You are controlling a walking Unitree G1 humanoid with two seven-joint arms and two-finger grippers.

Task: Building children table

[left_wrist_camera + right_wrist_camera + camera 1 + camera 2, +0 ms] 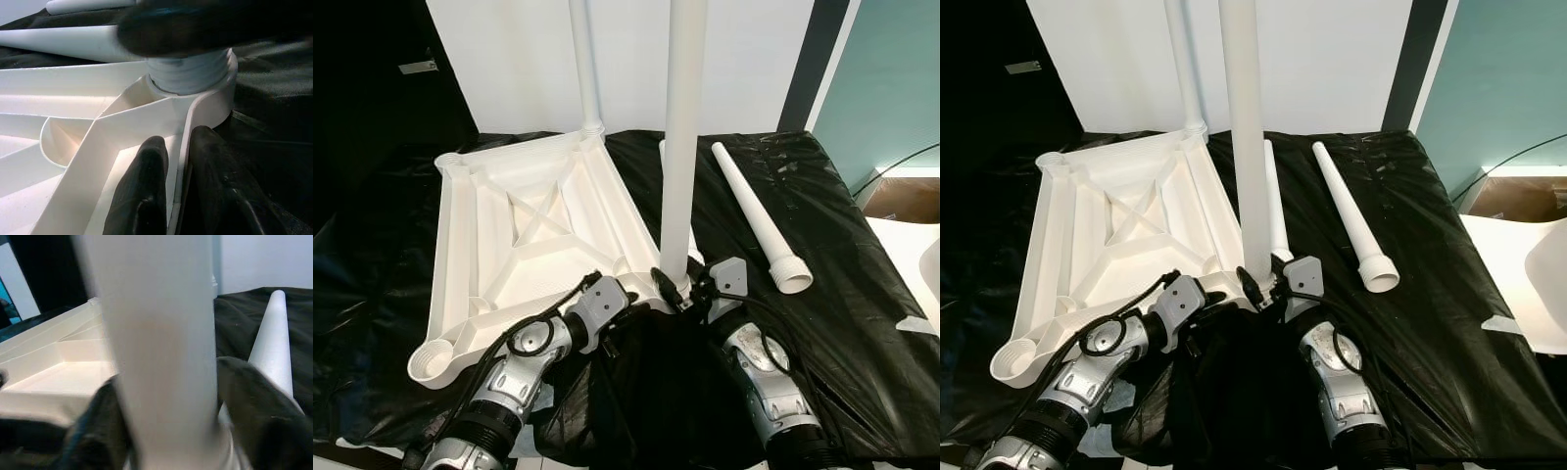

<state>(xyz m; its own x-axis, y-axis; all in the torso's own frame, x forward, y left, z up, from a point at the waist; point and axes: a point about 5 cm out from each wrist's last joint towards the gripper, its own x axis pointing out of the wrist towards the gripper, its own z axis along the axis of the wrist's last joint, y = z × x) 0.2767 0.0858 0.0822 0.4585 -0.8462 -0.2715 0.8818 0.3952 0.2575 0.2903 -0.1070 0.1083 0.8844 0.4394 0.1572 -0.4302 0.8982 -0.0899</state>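
Leg [682,147] upright at frame centre, threaded into corner socket [210,105] | right gripper [677,286] clasps its base | left gripper [183,169] pinches tabletop [524,235] rim beside it | you twist about the vertical axis.

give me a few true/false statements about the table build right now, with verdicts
1. The white plastic tabletop lies upside down on the black sheet. True.
2. The right claw grips the upright white tube leg near its base. True.
3. Four legs stand in the tabletop. False: two stand, the others lie on the sheet.
4. The left claw holds a loose leg. False: its fingers pinch the tabletop's rim.
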